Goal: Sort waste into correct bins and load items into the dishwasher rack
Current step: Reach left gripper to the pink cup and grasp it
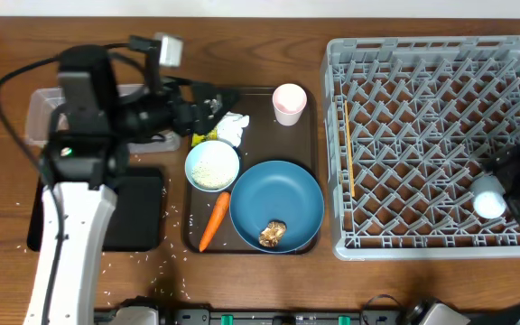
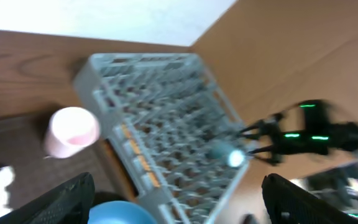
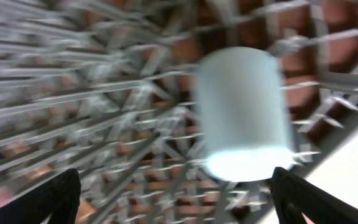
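Pale-blue cup (image 3: 244, 112) lies by right wall of rack (image 1: 422, 45); left gripper (image 2: 179, 186), right gripper (image 3: 174, 180) both wide.

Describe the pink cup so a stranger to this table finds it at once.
Find the big grey dishwasher rack on the right; a brown tray lies just left of it. In the tray's far right corner stands the pink cup, the only pink thing, clear of the blue plate.

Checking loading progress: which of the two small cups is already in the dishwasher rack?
The light-blue cup, sitting inside the dishwasher rack near its right edge. The pink cup is outside it, on the brown tray.
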Robot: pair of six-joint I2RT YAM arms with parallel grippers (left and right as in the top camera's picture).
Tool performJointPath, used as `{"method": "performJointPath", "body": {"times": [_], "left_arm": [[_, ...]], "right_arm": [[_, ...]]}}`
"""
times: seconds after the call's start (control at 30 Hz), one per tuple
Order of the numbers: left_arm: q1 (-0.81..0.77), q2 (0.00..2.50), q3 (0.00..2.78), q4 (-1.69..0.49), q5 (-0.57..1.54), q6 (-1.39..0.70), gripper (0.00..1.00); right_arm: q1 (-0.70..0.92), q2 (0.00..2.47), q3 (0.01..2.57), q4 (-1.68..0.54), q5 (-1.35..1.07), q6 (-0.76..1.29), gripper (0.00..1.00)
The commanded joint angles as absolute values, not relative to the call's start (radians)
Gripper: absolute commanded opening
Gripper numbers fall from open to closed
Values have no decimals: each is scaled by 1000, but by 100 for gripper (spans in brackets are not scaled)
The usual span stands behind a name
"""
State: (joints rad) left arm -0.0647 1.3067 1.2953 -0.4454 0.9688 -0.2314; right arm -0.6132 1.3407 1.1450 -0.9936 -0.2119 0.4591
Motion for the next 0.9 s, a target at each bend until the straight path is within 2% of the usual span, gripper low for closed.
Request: {"method": "performJointPath", "body": {"times": [0.0,0.1,0.23,0.57,0.77,0.87], "left_arm": [[-146,1358,1293,-452,720,-145,87],[-222,1425,1293,-463,511,-127,86],[-290,1538,1293,-432,307,-127,82],[-366,1871,1293,-116,260,-128,81],[-385,1956,1293,6,251,-131,80],[-390,1969,1293,5,210,-131,74]], "right_arm": [[-620,1248,1210,-1008,-363,432,89],[-620,1182,1224,-1020,-383,405,81],[-619,1104,1224,-1060,-382,376,78],[-604,1077,1222,-1144,-371,335,82],[-602,1084,1221,-1169,-342,315,83],[-602,1084,1221,-1180,-340,310,84]]}}
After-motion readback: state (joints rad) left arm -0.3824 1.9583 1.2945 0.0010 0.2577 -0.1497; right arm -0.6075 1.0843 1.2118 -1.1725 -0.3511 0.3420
